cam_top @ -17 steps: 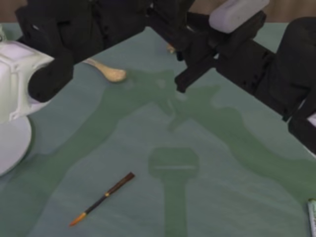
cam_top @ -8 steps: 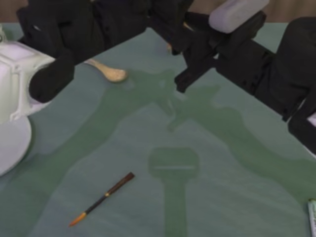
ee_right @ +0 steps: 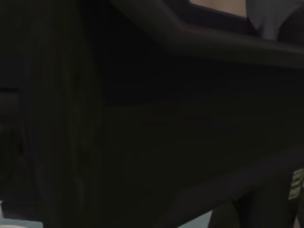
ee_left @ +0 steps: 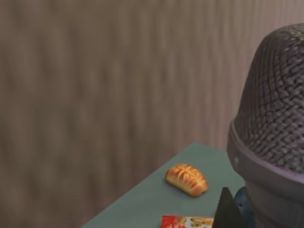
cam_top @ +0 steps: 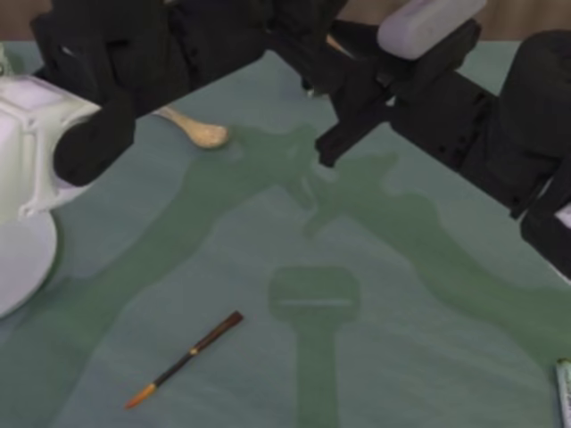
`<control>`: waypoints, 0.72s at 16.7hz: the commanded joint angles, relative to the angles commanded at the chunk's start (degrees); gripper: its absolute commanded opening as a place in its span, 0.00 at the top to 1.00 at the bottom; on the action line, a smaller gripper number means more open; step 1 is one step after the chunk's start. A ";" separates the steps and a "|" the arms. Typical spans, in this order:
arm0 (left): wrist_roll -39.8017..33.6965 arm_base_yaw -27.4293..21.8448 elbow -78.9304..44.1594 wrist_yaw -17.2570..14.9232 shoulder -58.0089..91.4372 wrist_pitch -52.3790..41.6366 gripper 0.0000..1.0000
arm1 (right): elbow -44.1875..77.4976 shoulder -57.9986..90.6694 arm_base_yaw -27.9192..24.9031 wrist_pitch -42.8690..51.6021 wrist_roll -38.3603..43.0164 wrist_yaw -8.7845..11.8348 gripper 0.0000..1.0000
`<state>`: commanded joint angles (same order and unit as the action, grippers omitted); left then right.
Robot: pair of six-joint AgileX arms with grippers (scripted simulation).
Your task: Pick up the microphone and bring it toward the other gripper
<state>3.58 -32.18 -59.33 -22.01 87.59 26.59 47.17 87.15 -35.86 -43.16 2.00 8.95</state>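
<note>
The microphone's grey mesh head [ee_left: 275, 118] fills one side of the left wrist view, very close to the camera. My left gripper [ee_left: 235, 212] is shut on the microphone, one black wedge fingertip [ee_left: 227, 211] showing beside the head. In the top view both arms are raised over the table's back edge, and the microphone is hidden among their black links. The left arm [cam_top: 205, 45] reaches in from the left. My right gripper [cam_top: 335, 85], the other gripper, sits close against it from the right. The right wrist view is dark.
A brown-and-orange paintbrush [cam_top: 185, 358] lies at the front left of the green table [cam_top: 401, 357]. A wooden spoon [cam_top: 198, 130] lies at the back left, beside the left arm's white housing [cam_top: 27, 152]. A bread roll [ee_left: 186, 179] and a red packet [ee_left: 187, 222] lie near a table corner.
The two arm ends have shifted slightly against each other over the back edge. Nothing on the table has moved.
</note>
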 joint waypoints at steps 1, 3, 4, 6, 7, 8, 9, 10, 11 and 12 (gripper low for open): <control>0.00 0.00 0.00 0.00 0.00 0.00 1.00 | 0.00 0.00 0.00 0.00 0.00 0.00 0.47; 0.00 0.00 0.00 0.00 0.00 0.00 1.00 | 0.00 0.00 0.00 0.00 0.00 0.00 0.32; 0.00 0.00 0.00 0.00 0.00 0.00 1.00 | 0.00 0.00 0.00 0.00 0.00 0.00 0.25; 0.00 0.00 0.00 0.00 0.00 0.00 1.00 | 0.00 0.00 0.00 0.00 0.00 0.00 0.10; 0.00 0.00 0.00 0.00 0.00 0.00 1.00 | 0.00 0.00 0.00 0.00 0.00 0.00 0.02; 0.00 0.00 0.00 0.00 0.00 0.00 1.00 | 0.00 0.00 0.00 0.00 0.00 0.00 0.00; 0.00 0.00 0.00 0.00 0.00 0.00 1.00 | 0.00 0.00 0.00 0.00 0.00 0.00 0.00; 0.00 0.00 0.00 0.00 0.00 0.00 1.00 | 0.00 0.00 0.00 0.00 0.00 0.00 0.00; 0.00 0.00 0.00 0.00 0.00 0.00 1.00 | 0.00 0.00 0.00 0.00 0.00 0.00 0.00; 0.00 0.00 0.00 0.00 0.00 0.00 1.00 | 0.00 0.00 0.00 0.00 0.00 0.00 0.00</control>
<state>3.58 -32.18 -59.33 -22.01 87.59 26.59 47.17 87.15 -35.86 -43.16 2.00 8.95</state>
